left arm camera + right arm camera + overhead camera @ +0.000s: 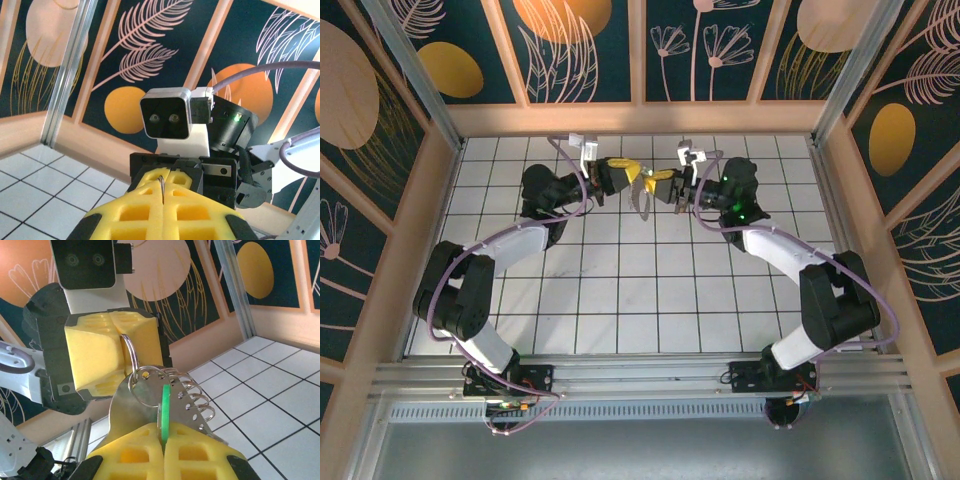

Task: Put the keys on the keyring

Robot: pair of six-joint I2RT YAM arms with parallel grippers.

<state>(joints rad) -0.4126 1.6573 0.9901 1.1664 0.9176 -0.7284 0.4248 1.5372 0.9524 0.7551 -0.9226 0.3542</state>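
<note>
I'm holding both arms up over the white tiled surface (620,300). My left hand (116,347) is clenched on the thin silver wire keyring (131,354), whose loop juts out past its fingertips. My right hand (163,435) is gripping the small green-headed key (165,407) edge-on, just beside that loop.

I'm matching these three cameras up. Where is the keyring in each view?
Top external: keyring far-centre, between left end effector and right end effector.
Left wrist: bottom-centre, thin wire pinched by yellow fingers.
Right wrist: centre, above green key, held by left end effector.
Shared landmark: white tiled table.
</note>
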